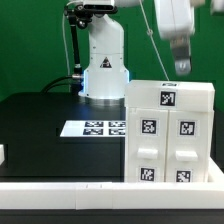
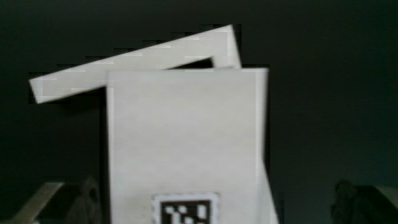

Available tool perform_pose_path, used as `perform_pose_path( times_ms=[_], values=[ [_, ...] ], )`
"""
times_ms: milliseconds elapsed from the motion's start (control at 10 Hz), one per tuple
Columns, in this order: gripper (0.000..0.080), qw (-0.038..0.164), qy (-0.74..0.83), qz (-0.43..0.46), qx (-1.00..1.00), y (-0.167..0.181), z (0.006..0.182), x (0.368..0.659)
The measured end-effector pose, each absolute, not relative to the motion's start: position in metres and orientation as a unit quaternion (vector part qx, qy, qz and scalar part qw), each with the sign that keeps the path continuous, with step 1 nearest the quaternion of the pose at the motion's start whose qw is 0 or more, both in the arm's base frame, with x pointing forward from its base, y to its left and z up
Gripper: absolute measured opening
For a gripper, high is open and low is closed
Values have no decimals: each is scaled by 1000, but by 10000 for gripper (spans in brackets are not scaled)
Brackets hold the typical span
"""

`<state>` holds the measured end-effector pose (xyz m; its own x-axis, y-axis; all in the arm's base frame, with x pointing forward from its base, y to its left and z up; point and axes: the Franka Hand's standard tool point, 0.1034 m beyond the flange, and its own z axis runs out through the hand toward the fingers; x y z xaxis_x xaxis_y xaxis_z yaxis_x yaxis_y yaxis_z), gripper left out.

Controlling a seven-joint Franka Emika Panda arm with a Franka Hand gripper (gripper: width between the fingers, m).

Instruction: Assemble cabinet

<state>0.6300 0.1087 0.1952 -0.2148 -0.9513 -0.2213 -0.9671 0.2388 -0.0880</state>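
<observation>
Cabinet (image 1: pixel 170 135): standing on the black table (image 1: pixel 45 130), just beside the marker board (image 1: pixel 95 127) | end effector (image 1: pixel 181 65): hovering above cabinet, jaws apart, holding nothing | handling: looking rigid, light, smooth plastic; gripping across a thin panel edge seems safest

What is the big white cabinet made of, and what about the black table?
The cabinet looks like white plastic: smooth, even-coloured, slightly matte, with rounded edges and black-and-white square tags stuck on. It could be painted, so plastic is a guess. The table top looks like a dull black sheet or mat, because it shows almost no shine. Its exact material cannot be told.
</observation>
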Motion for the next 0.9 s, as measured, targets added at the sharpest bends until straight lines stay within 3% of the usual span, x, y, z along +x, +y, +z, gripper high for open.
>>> perform_pose_path(
  times_ms=[100, 900],
  values=[
    [649, 123, 778, 30, -615, 106, 206, 638],
    [649, 122, 771, 28, -625, 109, 203, 637]
  ],
)
